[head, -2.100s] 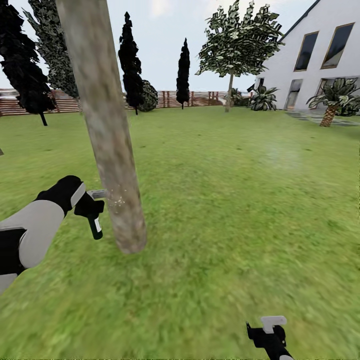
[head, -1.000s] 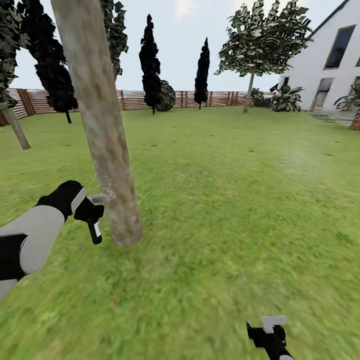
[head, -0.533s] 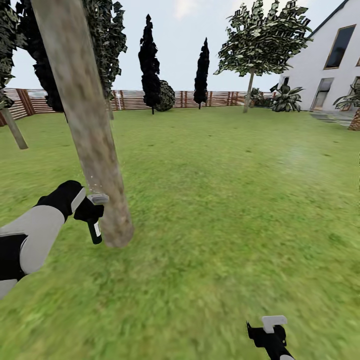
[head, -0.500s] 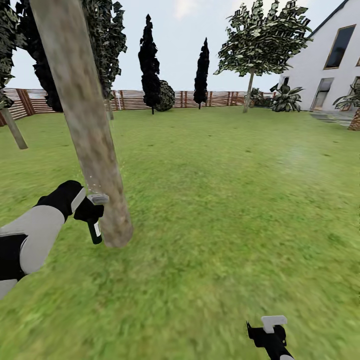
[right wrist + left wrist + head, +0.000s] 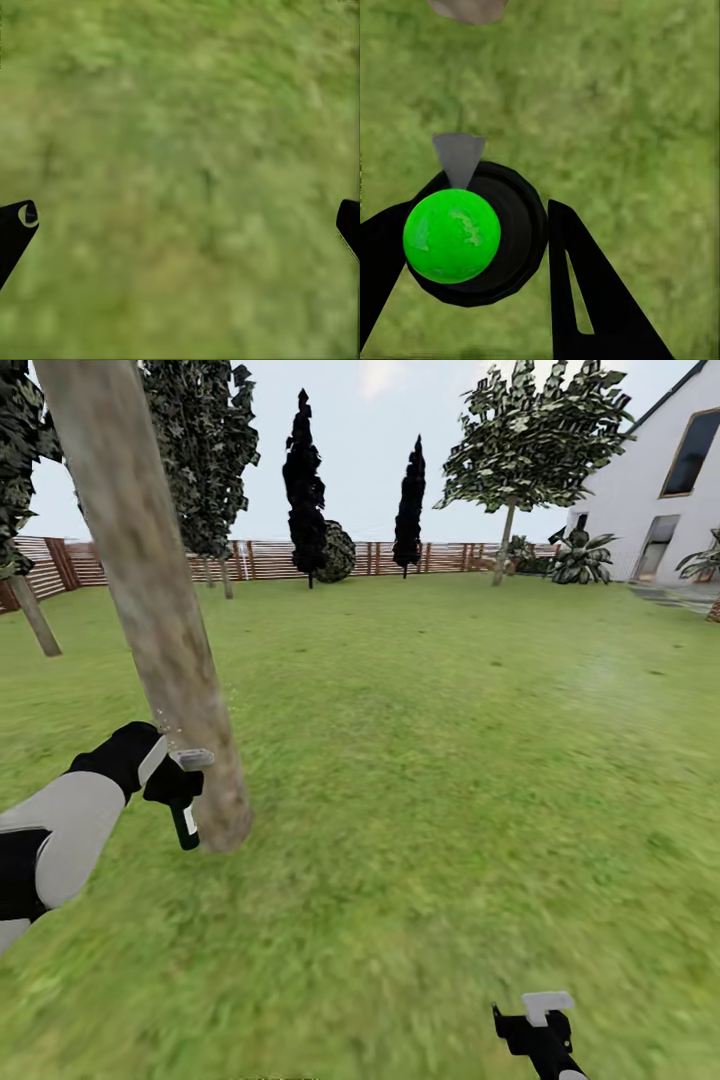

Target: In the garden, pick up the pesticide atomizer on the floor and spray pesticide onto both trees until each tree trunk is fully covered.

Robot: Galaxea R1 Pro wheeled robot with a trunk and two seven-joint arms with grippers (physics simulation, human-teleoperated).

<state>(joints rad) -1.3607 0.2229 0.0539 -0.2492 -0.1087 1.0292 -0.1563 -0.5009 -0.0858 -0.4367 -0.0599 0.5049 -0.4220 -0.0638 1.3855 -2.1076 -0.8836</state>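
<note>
I stand in a home's back garden: a wide green lawn runs out to a slatted red-brown fence, with a white house at the right. Dark cypresses line the fence, a leafy tree grows near the house, and a thick pale trunk rises close by me.

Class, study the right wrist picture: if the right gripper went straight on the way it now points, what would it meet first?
Most likely the grass: the right gripper points, fingers spread wide, at bare lawn, with nothing in between, though depth is unclear.
</note>
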